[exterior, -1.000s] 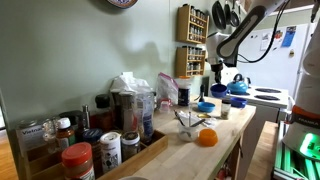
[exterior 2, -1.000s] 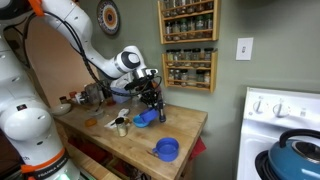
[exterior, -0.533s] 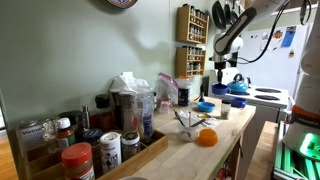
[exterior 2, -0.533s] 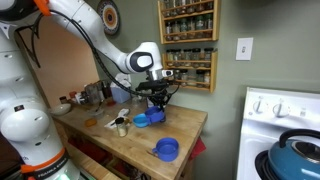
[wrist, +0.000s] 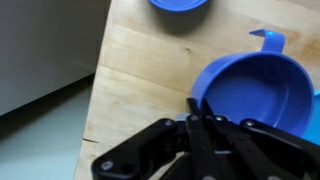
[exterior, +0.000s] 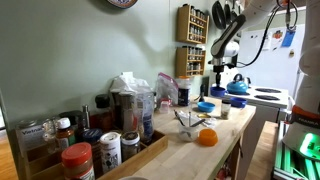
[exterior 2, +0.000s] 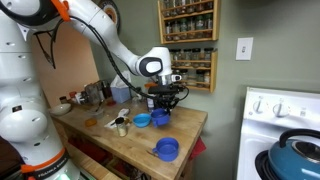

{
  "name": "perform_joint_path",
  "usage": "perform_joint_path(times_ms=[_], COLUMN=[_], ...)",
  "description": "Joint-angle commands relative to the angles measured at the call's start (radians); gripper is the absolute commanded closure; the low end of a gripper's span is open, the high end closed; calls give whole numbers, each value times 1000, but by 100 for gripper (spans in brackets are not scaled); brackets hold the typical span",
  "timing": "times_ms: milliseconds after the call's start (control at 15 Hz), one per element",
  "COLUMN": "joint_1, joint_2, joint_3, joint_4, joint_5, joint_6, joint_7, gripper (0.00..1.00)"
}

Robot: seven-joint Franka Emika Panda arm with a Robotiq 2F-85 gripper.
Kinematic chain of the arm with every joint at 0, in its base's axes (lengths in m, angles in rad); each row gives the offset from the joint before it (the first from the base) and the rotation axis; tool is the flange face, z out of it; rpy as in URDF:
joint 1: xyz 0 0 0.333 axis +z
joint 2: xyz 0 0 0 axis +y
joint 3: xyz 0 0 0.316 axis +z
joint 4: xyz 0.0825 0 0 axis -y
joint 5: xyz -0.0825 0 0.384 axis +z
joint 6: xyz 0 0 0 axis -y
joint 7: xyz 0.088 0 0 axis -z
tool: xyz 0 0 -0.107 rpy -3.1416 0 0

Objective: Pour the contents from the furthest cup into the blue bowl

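My gripper (exterior 2: 163, 104) is shut on the rim of a blue cup with a small handle (exterior 2: 160, 118), held low over the wooden counter (exterior 2: 185, 128). In the wrist view the fingers (wrist: 205, 125) clamp the cup's near wall (wrist: 250, 95). The blue bowl (exterior 2: 167, 150) sits nearer the counter's front edge, apart from the cup; its rim shows at the top of the wrist view (wrist: 180, 4). In an exterior view the gripper (exterior: 215, 78) hangs over the cup (exterior: 217, 92) at the counter's far end.
A second small blue dish (exterior 2: 141, 121) lies just beside the cup, also seen nearer the camera (exterior: 205, 106). A metal cup (exterior 2: 121, 124) and jars stand nearby. A blue kettle (exterior: 237, 88) is on the stove. An orange (exterior: 206, 137) object and a spice rack (exterior 2: 188, 45) are in view.
The gripper has carried the blue cup sideways along the counter, away from the small blue dish and toward the stove end. The bowls have not moved.
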Motion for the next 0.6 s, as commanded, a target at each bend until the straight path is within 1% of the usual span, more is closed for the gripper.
perform_joint_path(times_ms=[0, 333, 533], joint_1=[-34, -72, -97], joint_2=[83, 164, 215], joint_3=[16, 24, 41], joint_4=[62, 118, 146], joint_5=[35, 44, 64], joint_6=[20, 11, -4], joint_7=[9, 15, 5], gripper=[99, 99, 99])
